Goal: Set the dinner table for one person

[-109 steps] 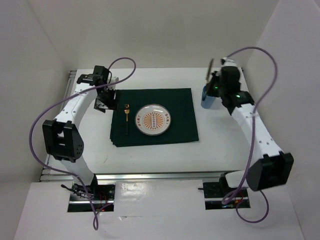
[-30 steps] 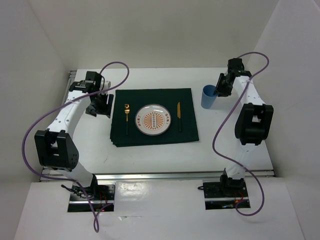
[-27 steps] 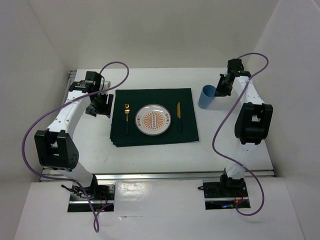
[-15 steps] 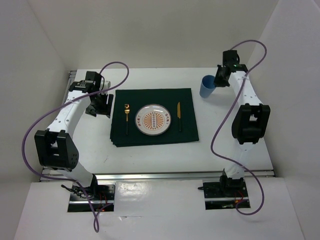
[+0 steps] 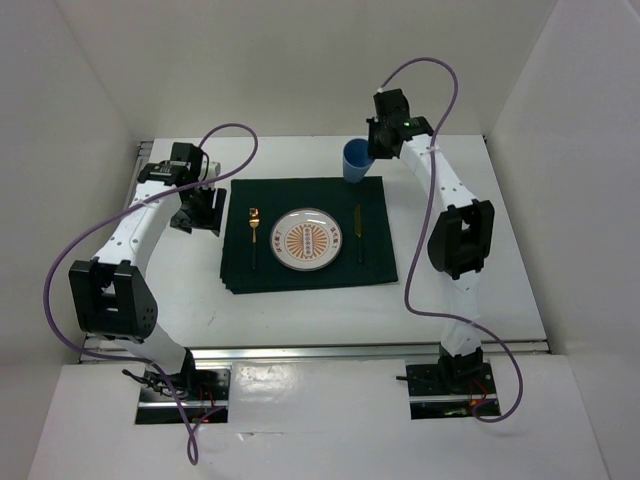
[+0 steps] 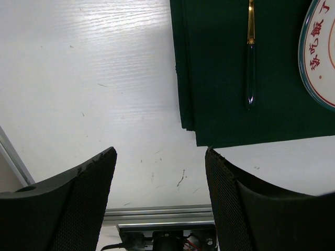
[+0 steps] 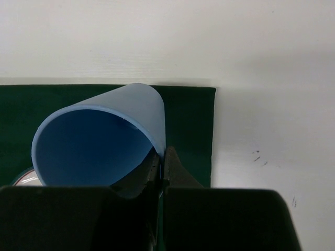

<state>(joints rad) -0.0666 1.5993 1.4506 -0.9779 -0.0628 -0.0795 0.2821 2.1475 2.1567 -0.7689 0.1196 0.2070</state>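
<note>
The white bench (image 5: 300, 320) fills the middle of the top view, and a dark green mat (image 5: 308, 272) lies at its centre. On the mat a plate (image 5: 308, 240) sits in the middle, with a fork (image 5: 254, 237) to its left and a knife (image 5: 359, 233) to its right, both running lengthwise from near to far.

Left of the mat, the left gripper (image 5: 203, 208) hangs over bare bench with its jaws spread and nothing between them.

Farther back, at the upper right corner of the mat, the right gripper (image 5: 370, 150) is clenched on the rim of a blue cup (image 5: 354, 160). It pinches the wall, one finger inside and one outside. The cup lies just left of this gripper, its mouth tipped toward the wrist camera.

Setting the cup down probably turns on that corner: the knife's far tip is near, below it in the frame, and the right arm is much the nearer.

Whether the cup's base touches the mat cannot be told. The wrist view shows only a sliver of plate.
</note>
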